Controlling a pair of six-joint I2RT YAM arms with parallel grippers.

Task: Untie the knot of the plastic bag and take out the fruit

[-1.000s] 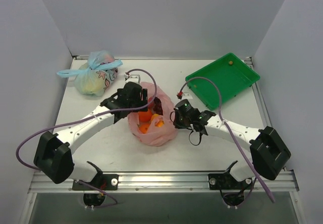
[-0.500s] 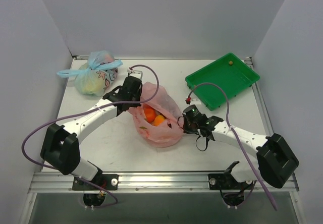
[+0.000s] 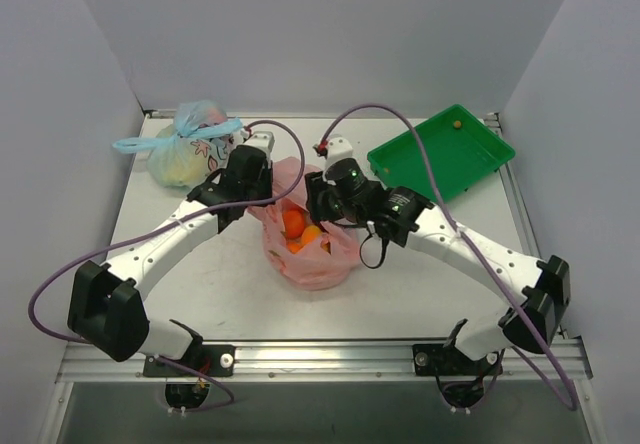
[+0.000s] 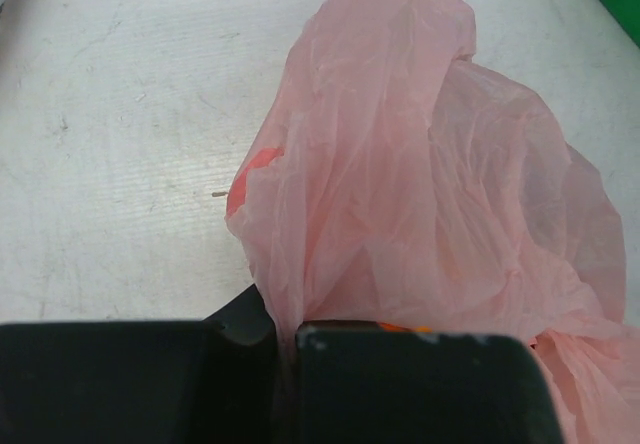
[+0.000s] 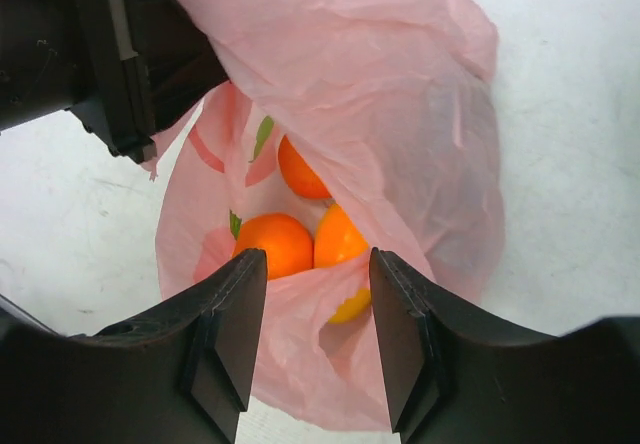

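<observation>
1. At the far-left back of the table [image 3: 200,274] sits a blue-tied bag [image 3: 188,152], well clear of both arms.
2. Just right of it, the left gripper [image 4: 287,339] is clamped tight on the left rim of the pink plastic bag [image 3: 310,259]. A fold of thin film rises from between its closed fingers [image 4: 410,384].
3. Mid-table, between the two grippers, the bag lies with its mouth gaping upward. Inside it the fruit [image 5: 275,246] shows as three oranges packed against each other.
4. Over the bag's right side hangs the right gripper [image 5: 318,264], fingers [image 5: 235,344] spread apart and holding nothing. The oranges lie beyond the gap and the bag's near rim crosses it. Whether the fingers touch the film I cannot tell.
5. At the back right rests a green tray [image 3: 440,159], well apart from the bag.
</observation>
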